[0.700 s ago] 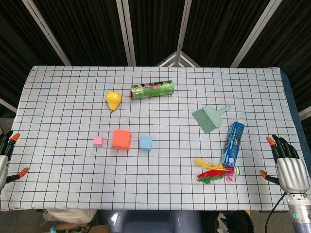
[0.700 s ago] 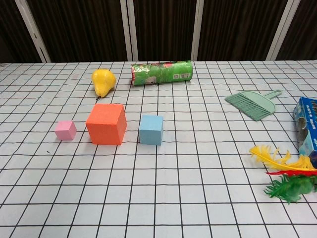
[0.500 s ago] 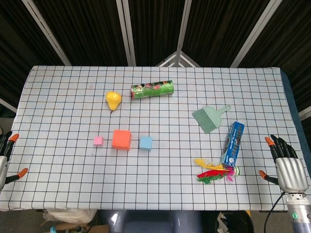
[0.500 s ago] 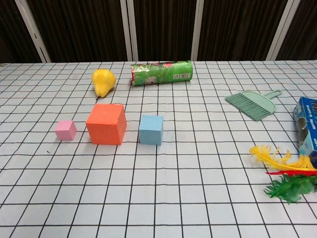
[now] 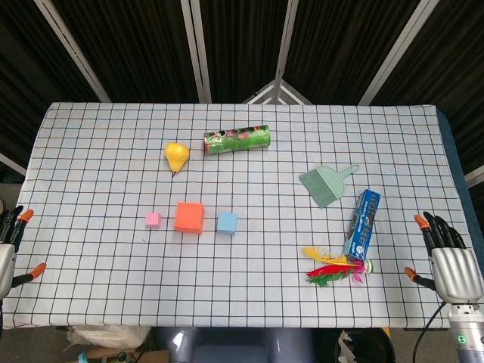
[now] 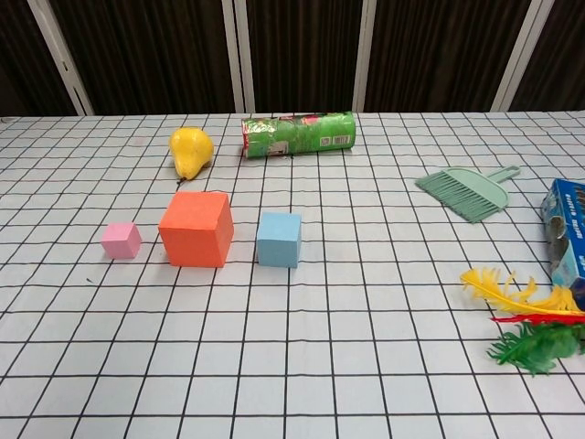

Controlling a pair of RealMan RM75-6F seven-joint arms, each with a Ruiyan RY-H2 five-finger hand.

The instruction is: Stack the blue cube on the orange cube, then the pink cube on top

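Three cubes stand in a row on the checked tablecloth: a small pink cube on the left, a larger orange cube in the middle, a blue cube on the right. None touches another. My left hand shows at the table's left edge, fingers apart, holding nothing. At the right edge my right hand also holds nothing, fingers spread. Both are far from the cubes and out of the chest view.
A yellow pear and a green can lying on its side sit behind the cubes. To the right are a green dustpan brush, a blue box and a feathered shuttlecock.
Both hands shifted slightly at the table edges; the cubes have not moved.
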